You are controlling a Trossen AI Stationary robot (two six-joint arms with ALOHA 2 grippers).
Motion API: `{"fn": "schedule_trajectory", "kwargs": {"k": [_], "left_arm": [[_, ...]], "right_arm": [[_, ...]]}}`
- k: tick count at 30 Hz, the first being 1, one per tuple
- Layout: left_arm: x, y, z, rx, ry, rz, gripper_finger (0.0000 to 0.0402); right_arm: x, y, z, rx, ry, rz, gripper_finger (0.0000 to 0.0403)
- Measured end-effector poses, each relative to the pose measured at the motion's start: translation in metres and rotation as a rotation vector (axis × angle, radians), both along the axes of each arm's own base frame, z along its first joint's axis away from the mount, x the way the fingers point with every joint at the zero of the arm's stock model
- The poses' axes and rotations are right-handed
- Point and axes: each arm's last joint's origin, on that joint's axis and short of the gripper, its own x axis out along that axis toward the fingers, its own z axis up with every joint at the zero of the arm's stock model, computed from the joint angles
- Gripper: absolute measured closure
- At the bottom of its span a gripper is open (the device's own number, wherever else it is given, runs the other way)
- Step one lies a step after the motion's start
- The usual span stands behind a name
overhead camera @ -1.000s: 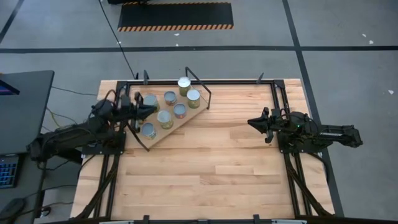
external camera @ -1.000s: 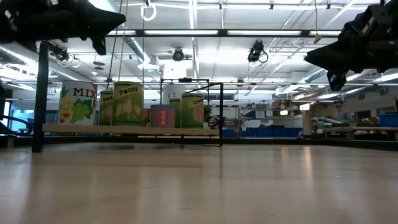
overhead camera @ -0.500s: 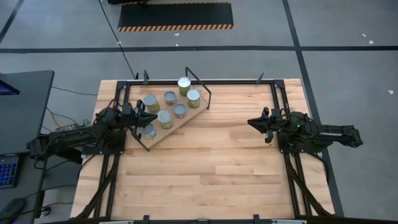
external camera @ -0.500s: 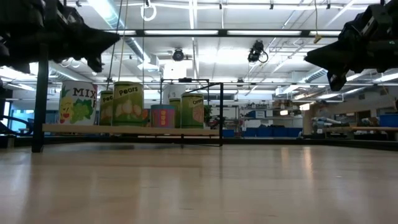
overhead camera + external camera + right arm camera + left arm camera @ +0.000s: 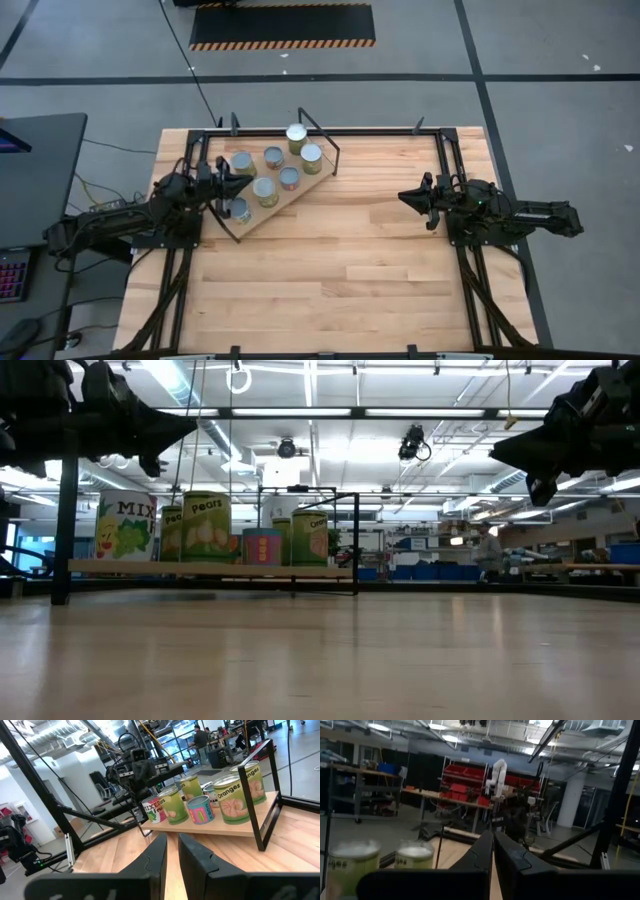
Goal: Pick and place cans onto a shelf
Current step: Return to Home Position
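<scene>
High view, slatted wooden tabletop (image 5: 330,270), grey floor, shelf (image 5: 272,205) holding cans (image 5: 265,191), left jaws closed, right jaws slightly open, both empty.

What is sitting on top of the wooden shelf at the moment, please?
Seven cans stand upright on the shelf, bunched together. The left pincer hovers over its near end, partly covering one can; whether another hides beneath cannot be seen.

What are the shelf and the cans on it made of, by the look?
Rectangular light-wood shelf board: pale wood, matte, with a thin black wire frame, probably painted metal. Small cylindrical cans: likely tin, with silvery, reflective round tops; printed fruit labels wrap the sides, paper or film cannot be told.
</scene>
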Motion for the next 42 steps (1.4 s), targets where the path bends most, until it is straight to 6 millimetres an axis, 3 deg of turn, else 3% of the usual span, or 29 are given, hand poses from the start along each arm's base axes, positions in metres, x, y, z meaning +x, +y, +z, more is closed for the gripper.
{"fn": "schedule_trajectory", "kwargs": {"k": [18,22,27,32,42], "left_arm": [[0.001,-0.005,0.002,0.006,-0.017,-0.039,0.0379],[-0.002,-0.003,-0.003,-0.031,0.023,0.087,0.0379],[-0.014,-0.012,0.011,0.214,-0.055,0.127,0.0379],[-0.024,-0.023,0.014,0.254,-0.115,0.064,0.0379],[-0.021,-0.038,-0.003,0.204,0.034,-0.096,0.0379]], "right_arm": [[0.000,0.000,0.000,0.000,-0.004,0.000,0.0350],[0.000,0.000,0.000,-0.001,-0.005,0.000,0.0350],[0.000,0.000,0.000,-0.001,-0.005,0.000,0.0350],[0.000,0.000,0.001,-0.001,-0.006,0.000,0.0350],[0.000,0.000,0.002,-0.003,-0.023,-0.001,0.0350]]}}
